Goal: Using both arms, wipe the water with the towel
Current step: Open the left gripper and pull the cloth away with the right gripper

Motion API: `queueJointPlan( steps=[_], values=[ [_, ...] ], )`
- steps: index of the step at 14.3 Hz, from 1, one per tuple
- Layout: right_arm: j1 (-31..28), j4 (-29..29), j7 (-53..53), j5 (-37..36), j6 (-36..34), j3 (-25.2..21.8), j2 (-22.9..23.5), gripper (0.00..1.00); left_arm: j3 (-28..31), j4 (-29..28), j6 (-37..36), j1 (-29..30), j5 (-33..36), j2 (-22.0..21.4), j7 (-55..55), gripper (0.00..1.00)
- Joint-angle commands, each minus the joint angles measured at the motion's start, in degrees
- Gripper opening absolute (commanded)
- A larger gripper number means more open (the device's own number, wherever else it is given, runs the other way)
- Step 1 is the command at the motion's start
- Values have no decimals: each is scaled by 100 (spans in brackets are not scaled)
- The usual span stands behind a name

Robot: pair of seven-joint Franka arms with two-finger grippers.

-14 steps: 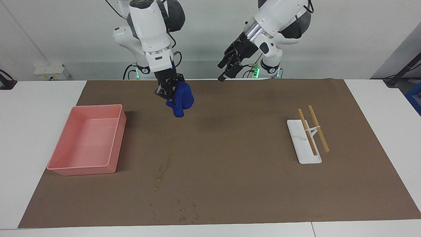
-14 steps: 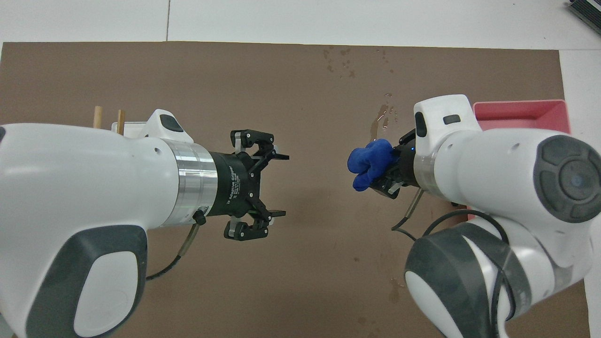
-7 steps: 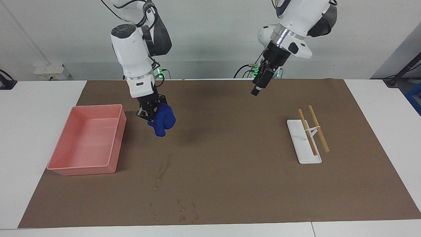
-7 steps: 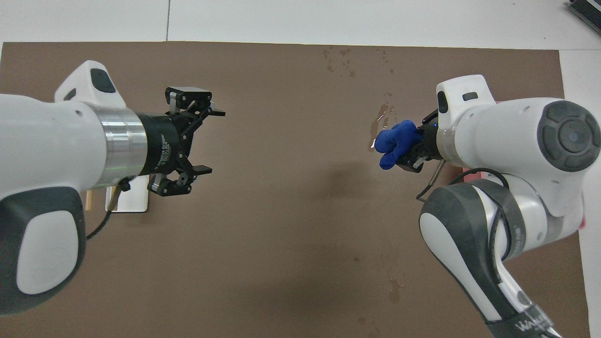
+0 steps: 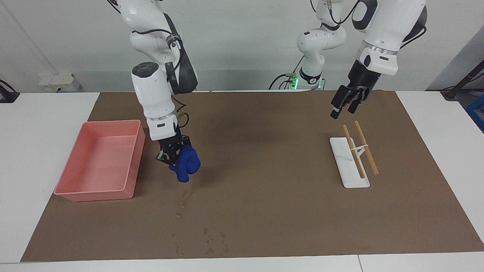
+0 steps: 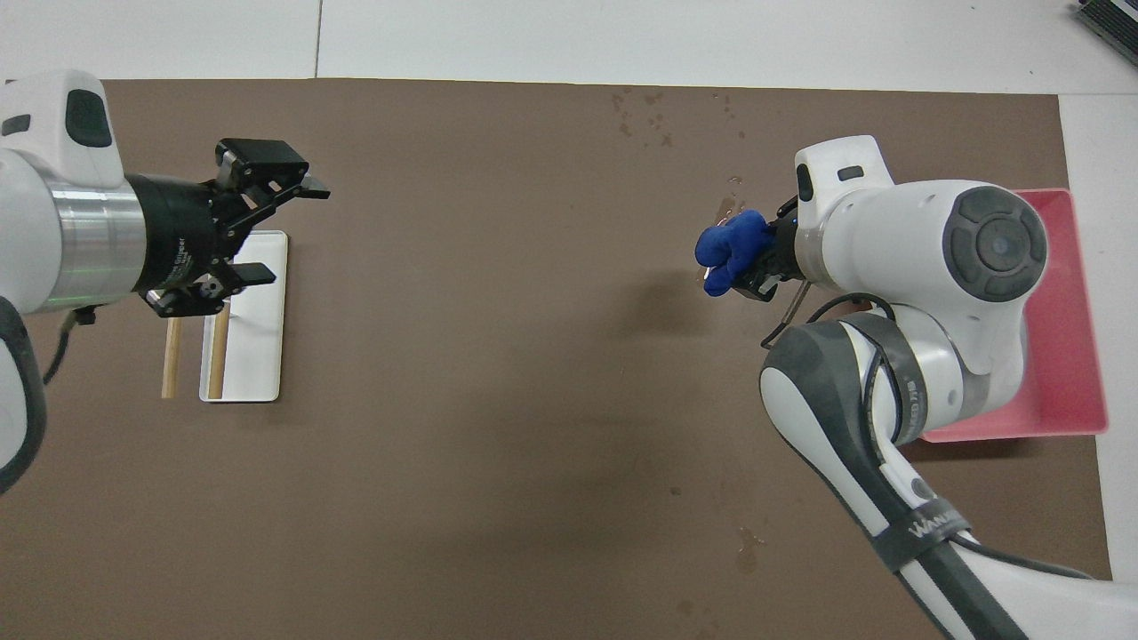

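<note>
Facing view: towel (image 5: 186,163), deep-blue and bunched, clamped in the jaws of the right gripper (image 5: 173,156) and hung just above the brown mat (image 5: 264,181), over the robot-side end of the water (image 5: 188,196). Whether cloth touched mat could not be told. Water seen as a thin glossy streak, with scattered drops (image 5: 213,241) farther from the robots, near the mat's edge. Pink tray (image 5: 99,163) beside the streak, toward the right arm's end of the desk (image 5: 34,151), close to the right gripper but apart from it.

Overhead view: towel (image 6: 731,251) shown projecting from the right gripper (image 6: 757,263) and covering part of the streak (image 6: 725,210); tray (image 6: 1062,356) largely hidden under the right arm.

Left gripper (image 5: 346,102) raised over the mat, above the ends of two wooden sticks (image 5: 360,148) farther from the robots; jaws spread apart and holding nothing, best seen from overhead (image 6: 267,231). Sticks laid across a white holder (image 5: 346,166) toward the left arm's end of the desk, well apart from the water and the towel.
</note>
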Motion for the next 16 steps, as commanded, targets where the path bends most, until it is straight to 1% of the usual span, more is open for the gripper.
queueJointPlan(
  steps=[1, 2, 5, 7, 8, 9, 11, 12, 14, 15, 16],
  values=[
    [-226, 348, -101, -361, 435, 74, 458, 0, -18, 86, -599, 400, 508, -64, 1667, 100],
    [-227, 444, -101, -370, 575, 74, 581, 0, -10, 199, -933, 410, 675, -64, 2134, 100],
    [-227, 595, -101, -370, 734, 74, 775, 0, -10, 621, -1900, 419, 1238, 15, 2743, 100],
    [-174, 603, -58, -370, 954, 74, 916, 0, -10, 1199, -2498, 419, 1310, 287, 2947, 100],
    [-183, 595, -58, -370, 1103, 74, 977, 0, -1, 1411, -2605, 401, 1310, 436, 2948, 100],
    [-209, 595, -75, -370, 1217, 74, 1074, 0, 269, 1466, -2641, 201, 1318, 516, 2948, 100],
    [-218, 595, -93, -370, 1533, 74, 1258, 0, 1679, 1431, -2563, -1086, 1284, 455, 2956, 100],
    [-218, 595, -93, -370, 1605, 74, 1320, 0, 2000, 1379, -2553, -1415, 1275, 394, 2965, 100],
    [-218, 569, -119, -379, 1614, 74, 1400, 0, 1986, 1273, -2562, -1427, 1275, 341, 2974, 100],
    [-235, 560, -171, -379, 1710, 74, 1513, 0, 1985, 1273, -2588, -1436, 1266, 341, 2974, 100],
    [-262, 560, -302, -379, 2007, 74, 1653, 0, 1977, 1264, -2588, -1436, 1257, 341, 2974, 100]
  ],
)
